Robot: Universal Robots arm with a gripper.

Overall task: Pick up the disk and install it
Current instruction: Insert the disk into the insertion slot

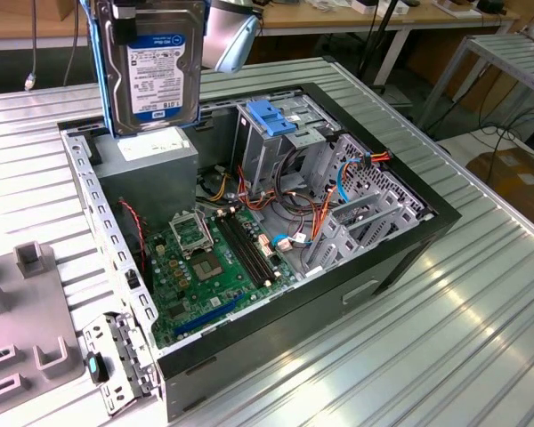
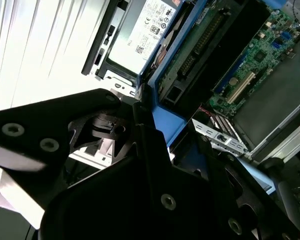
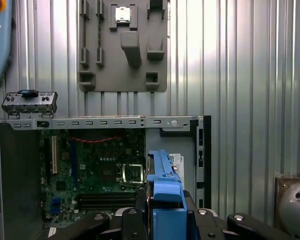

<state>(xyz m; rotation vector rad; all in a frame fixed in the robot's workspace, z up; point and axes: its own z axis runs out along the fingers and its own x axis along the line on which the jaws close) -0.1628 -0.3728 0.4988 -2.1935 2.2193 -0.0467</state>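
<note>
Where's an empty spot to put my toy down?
Bare table lies at the exterior view's right of the computer case, and at its left, past the grey holder block. Inside the case it's crowded: cables, drive cage, and the hand holds the disk overhead.

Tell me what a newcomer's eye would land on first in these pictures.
First, the flat silver-metal hard drive with a blue-and-white label, held upright over the open black computer case at the exterior view's upper left. In the first wrist view, its blue plastic end is clamped by the black gripper. Next, the green motherboard lies exposed inside that case, which sits on the ribbed metal table.
</note>
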